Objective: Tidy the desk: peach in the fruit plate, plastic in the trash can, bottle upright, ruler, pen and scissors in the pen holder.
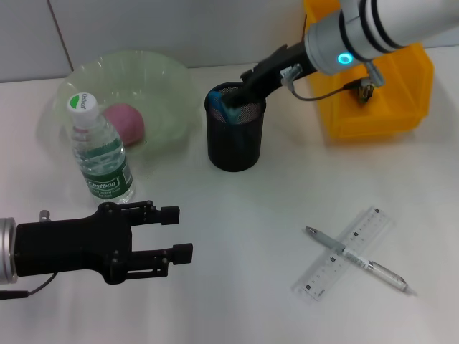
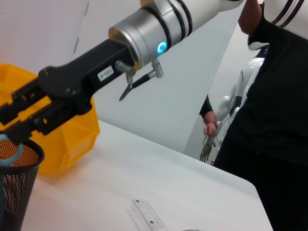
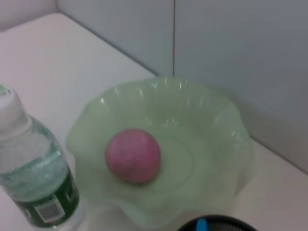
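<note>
The pink peach (image 1: 126, 122) (image 3: 133, 155) lies in the green fruit plate (image 1: 168, 82) (image 3: 207, 144). In front of the plate the bottle (image 1: 102, 152) (image 3: 33, 178) stands upright. The black mesh pen holder (image 1: 235, 143) (image 2: 14, 192) has the blue-handled scissors (image 1: 232, 109) (image 2: 8, 147) in it. My right gripper (image 1: 247, 87) hovers at the holder's rim, open, just above the scissors' handle. The ruler (image 1: 344, 252) (image 2: 149, 216) lies on the table at the front right with the pen (image 1: 358, 259) across it. My left gripper (image 1: 179, 233) is open and empty at the front left. The plastic is out of view.
A yellow bin (image 1: 380, 93) (image 2: 72, 134), the trash can, stands at the back right behind my right arm. A person in black (image 2: 269, 120) stands beyond the table's right edge.
</note>
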{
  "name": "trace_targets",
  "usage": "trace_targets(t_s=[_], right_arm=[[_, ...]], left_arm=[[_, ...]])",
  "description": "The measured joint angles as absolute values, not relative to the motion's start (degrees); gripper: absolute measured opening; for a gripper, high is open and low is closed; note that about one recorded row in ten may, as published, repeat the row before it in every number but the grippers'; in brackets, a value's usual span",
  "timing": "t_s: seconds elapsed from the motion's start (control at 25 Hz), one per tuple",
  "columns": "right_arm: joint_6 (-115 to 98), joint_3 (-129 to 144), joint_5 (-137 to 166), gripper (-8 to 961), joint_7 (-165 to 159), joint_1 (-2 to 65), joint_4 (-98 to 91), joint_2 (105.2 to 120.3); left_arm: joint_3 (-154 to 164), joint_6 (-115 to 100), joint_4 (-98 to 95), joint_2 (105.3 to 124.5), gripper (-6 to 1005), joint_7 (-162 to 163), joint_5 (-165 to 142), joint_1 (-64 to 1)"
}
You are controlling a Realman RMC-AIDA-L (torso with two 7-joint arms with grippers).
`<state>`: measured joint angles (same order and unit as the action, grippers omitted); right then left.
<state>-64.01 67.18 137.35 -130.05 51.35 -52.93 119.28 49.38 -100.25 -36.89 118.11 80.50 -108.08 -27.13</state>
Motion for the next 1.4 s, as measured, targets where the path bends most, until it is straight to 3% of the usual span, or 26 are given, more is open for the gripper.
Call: trace_targets(t_s=[0.16,0.8,1.2,1.4], right_arm=[[-67.6,67.2,132.3,573,-129.4,47.3,-59.9,119.29],[-76.0,62.0,115.8,574,-121.0,30.9,-73.2,119.04],[-89.3,45.4,102.5,573,-102.9,26.3,-60.7,118.38],[-97.3,33.2,98.9,574,-94.0,25.9,-46.1,116.31]], left_arm=[[49.4,-100.3,-37.0,118.13,719,80.6,-108.1,-27.1],[48.7,-101.1,-37.2,118.03,717,80.9,-108.1,-27.5],[48.7,-101.3,-37.3,118.05,715,80.9,-108.1,-27.7],[48.7,-102.3,-37.7,118.21,715,80.7,-108.1,-27.7]])
